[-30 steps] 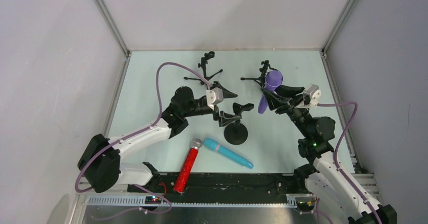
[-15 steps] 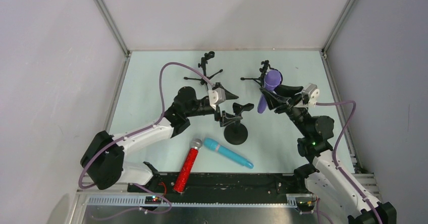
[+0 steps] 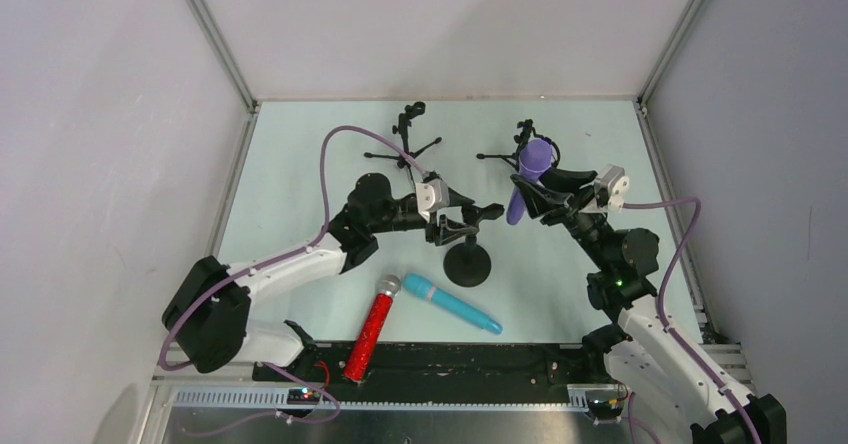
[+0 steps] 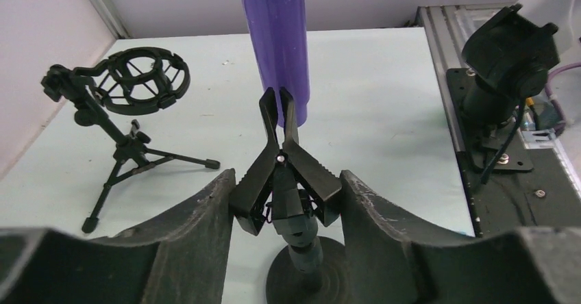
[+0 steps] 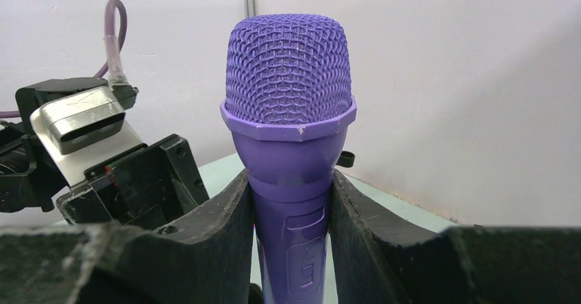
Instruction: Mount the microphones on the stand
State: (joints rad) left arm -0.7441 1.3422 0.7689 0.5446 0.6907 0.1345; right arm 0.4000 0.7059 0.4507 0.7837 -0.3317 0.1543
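Right hand (image 5: 291, 242) gripping purple microphone (image 5: 288, 112), left hand (image 4: 284, 201) seemingly squeezing stand clip (image 4: 282, 174)

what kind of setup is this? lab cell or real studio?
Most likely a lab test cell, not a studio: pale green tabletop boxed in by plain white panels on aluminium framing, with small black desktop microphone stands laid out as props.

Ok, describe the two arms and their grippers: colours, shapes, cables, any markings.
Both arms mix white link shells with black joint housings. A purple cable loops along each up to a silvery wrist camera block. The left gripper and right gripper have broad, curved matte-black fingers, scuffed pale along the edges. A small green light shows on the right arm. No lettering is legible.
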